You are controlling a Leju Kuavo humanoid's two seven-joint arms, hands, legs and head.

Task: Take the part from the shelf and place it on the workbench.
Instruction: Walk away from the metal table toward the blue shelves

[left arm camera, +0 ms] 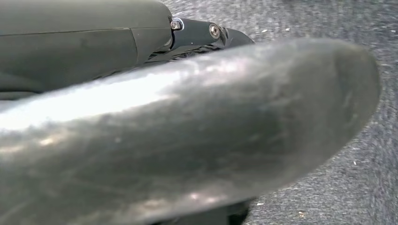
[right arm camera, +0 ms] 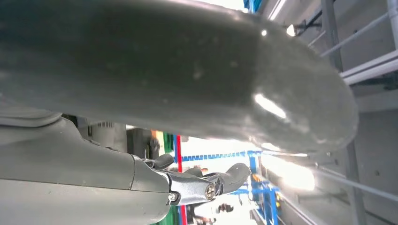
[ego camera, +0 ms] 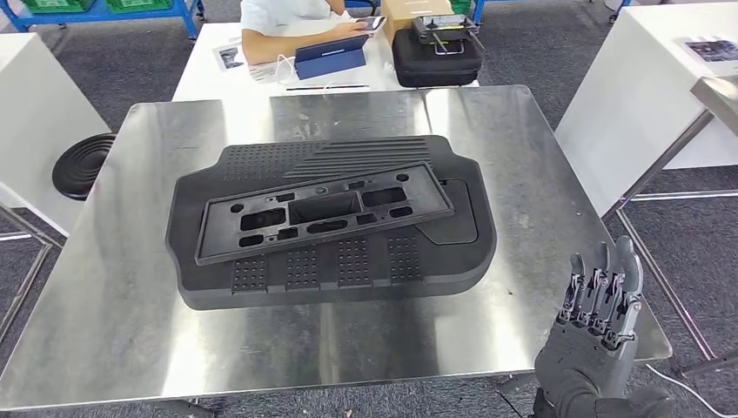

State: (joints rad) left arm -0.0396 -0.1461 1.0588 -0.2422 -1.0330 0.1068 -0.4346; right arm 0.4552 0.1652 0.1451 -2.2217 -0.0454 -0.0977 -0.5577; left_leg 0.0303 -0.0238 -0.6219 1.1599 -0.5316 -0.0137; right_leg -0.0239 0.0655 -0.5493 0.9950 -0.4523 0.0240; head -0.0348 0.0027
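Out beyond the workbench's left edge a round black ribbed disc (ego camera: 82,164) sits raised above the carpet, like a stool seat; leave it out of your reckoning. On the square brushed-steel workbench (ego camera: 104,340) the large dark-grey moulded plastic part (ego camera: 339,266) lies flat across the middle, with a thinner dark rectangular frame panel with cut-outs (ego camera: 324,212) resting tilted on top of it, so the placing looks essentially done. Your left hand (left arm camera: 197,136) is seen up close over carpet, and I cannot tell whether its fingers are spread or curled. Your right hand (ego camera: 599,326) stands raised at the near right corner of the bench, fingers straight, close together and holding nothing, well apart from the part. To finish cleanly, draw that hand straight back and away from the bench edge rather than sweeping across it, since a brush could nudge the loose frame panel. At the white table past the far edge a seated person (ego camera: 287,22) works at a blue tablet (ego camera: 331,57).
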